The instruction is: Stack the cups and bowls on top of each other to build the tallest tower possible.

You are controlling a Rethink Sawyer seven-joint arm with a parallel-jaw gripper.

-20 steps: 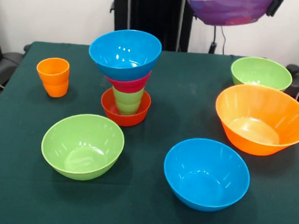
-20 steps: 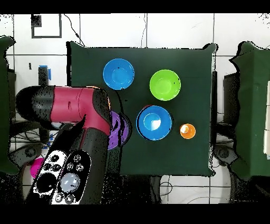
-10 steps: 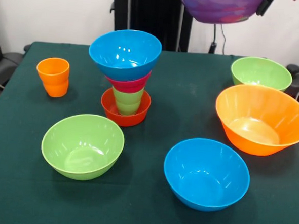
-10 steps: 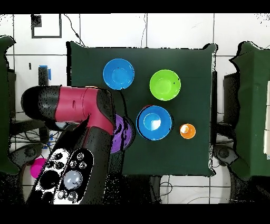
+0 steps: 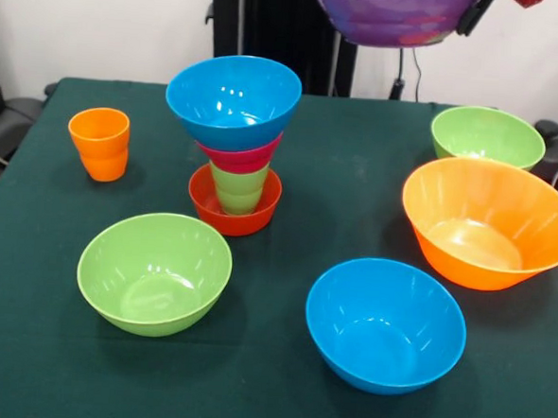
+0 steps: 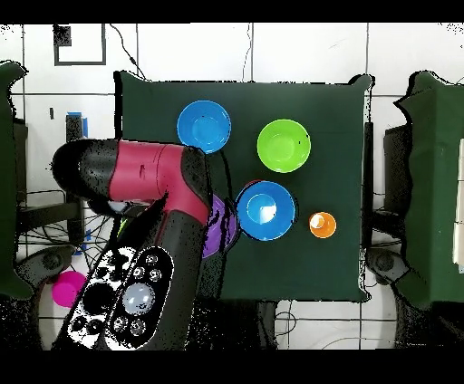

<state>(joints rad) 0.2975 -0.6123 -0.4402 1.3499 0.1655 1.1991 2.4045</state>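
Tower (image 5: 234, 140): stands left of centre on the green table (image 5: 337, 189); from the bottom, a small red-orange bowl (image 5: 234, 206), a light green cup (image 5: 239, 188) sitting in it, a pink bowl (image 5: 241, 155), and a blue bowl (image 5: 233, 100) on top.
Purple bowl (image 5: 395, 14): held in the air at the top edge of the front view, up and to the right of the tower, slightly tilted.
Claw (image 5: 471, 12): only a dark part shows at the purple bowl's right rim, clamped on that rim.
Arm (image 6: 149, 172): in the overhead view it covers most of the purple bowl, whose edge shows just beside the tower.
Orange cup (image 5: 100, 143): upright, alone, left of the tower.
Loose bowls: lime green bowl (image 5: 154, 271) front left, second blue bowl (image 5: 385, 323) front right, large orange bowl (image 5: 488, 223) at right, another lime green bowl (image 5: 487, 136) behind it.
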